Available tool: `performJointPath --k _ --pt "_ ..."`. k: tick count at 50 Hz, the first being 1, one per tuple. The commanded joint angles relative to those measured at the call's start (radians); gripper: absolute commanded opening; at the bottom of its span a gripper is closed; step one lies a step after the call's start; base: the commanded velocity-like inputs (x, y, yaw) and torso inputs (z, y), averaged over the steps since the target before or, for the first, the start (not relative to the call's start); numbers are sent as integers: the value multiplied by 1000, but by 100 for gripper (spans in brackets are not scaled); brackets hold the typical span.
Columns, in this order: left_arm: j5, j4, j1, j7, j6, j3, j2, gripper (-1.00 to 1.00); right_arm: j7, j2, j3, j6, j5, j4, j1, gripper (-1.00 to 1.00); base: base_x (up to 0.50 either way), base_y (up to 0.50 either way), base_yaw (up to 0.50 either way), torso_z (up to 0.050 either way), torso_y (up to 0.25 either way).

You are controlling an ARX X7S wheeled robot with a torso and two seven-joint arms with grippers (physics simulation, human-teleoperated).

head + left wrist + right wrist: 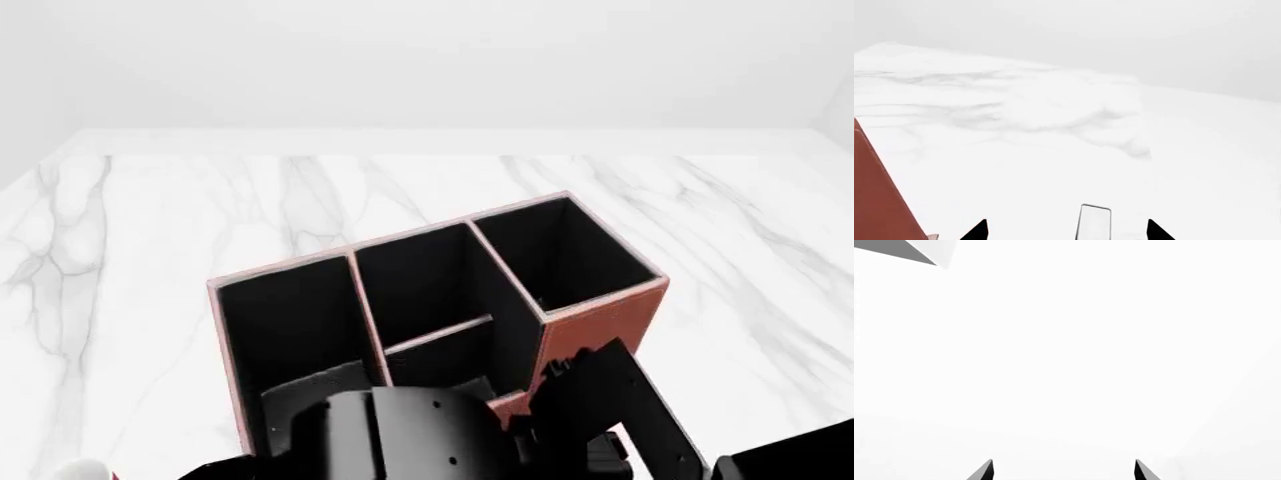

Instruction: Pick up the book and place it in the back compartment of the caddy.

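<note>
My left claw (1067, 231) shows only its two dark fingertips (977, 231) at the edge of its wrist view, set well apart, so it stands wide open. Between the tips stands a thin pale slab (1093, 222) with a dark outline; it is the book, seen edge-on, but I cannot tell whether the tips touch it. Just beside that claw a red-brown wall of the caddy (881, 200) cuts into the corner of the view, and beyond lies the white marble table (1054, 125) with grey veins.

My right claw (1062, 471) also shows two dark tips (984, 472), wide apart with nothing between them. It faces plain white, with one grey wedge in a far corner.

From my head, the caddy (601, 318) sits on the table (134, 230) right before me, turned at a slant. Three tall black-lined cells run along its far side, and a lower cell sits in front of the middle one. My dark arms (400, 430) cover its near edge. A bit of red and white (83, 470) peeks in at the near left corner.

I can find the book only in my left wrist view, where it lies between the tips of my left claw.
</note>
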Motion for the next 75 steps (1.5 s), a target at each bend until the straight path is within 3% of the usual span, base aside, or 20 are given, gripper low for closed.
performJointPath --k 1,75 --pt "-25 -52 23 -9 15 -19 34 100 -16 -12 20 10 -17 -8 1 100 0 0 0 0 0" --pt "-85 -133 72 -105 88 192 40 100 27 10 10 6 -38 24 0 100 0 0 0 0 0"
